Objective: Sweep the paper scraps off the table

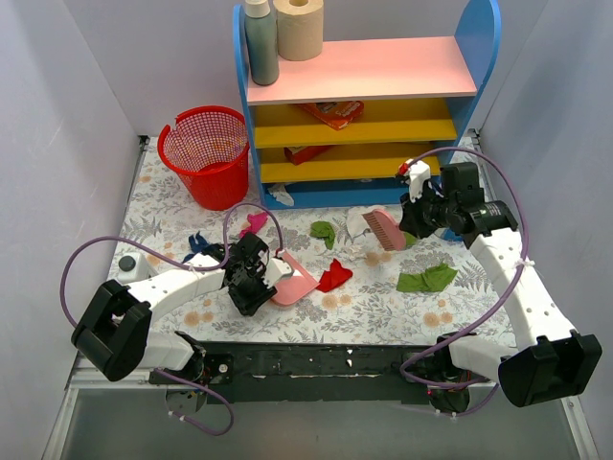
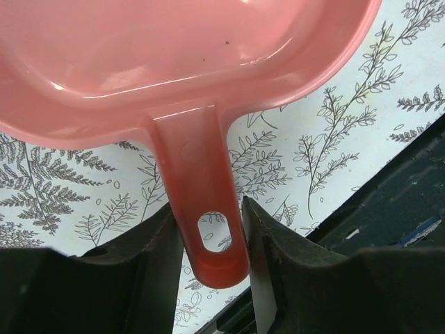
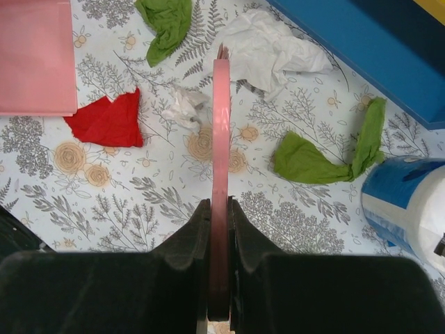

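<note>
The worktop [image 1: 383, 307] wears a white cloth printed with grey ferns and peach flowers, and plain pale walls close it in. A shelf unit [image 1: 484, 57] in blue, pink and yellow stands at top centre of the overhead view, with a red mesh basket [image 1: 206, 153] just to its left. The paper scraps [image 1: 323, 231] lie across the middle of the cloth. A magenta wad [image 1: 254, 223] and a dark blue wad [image 1: 198, 241] sit left of centre and a red wad [image 1: 334, 277] at centre. A larger green piece [image 1: 426, 279] is to the right, and a white wad [image 1: 281, 195] lies at the shelf's foot. From overhead, the right arm covers the shelf's lower right corner. In the left wrist view the dustpan's tray runs off the top of the frame. In the right wrist view the brush shows edge-on, so its bristles cannot be made out, and a blue-and-white roll [image 3: 410, 202] is cut by the right edge. The left pincer [image 2: 208, 233] is part open around the pink dustpan [image 2: 201, 174], on the handle near its hanging hole. The red wad lies just beside the tray's right edge. The right pincer [image 3: 220, 209] is squeezed tight on the thin pink brush [image 3: 221, 125], which points toward the scraps near the shelf. Whether the brush touches the cloth cannot be told.
</note>
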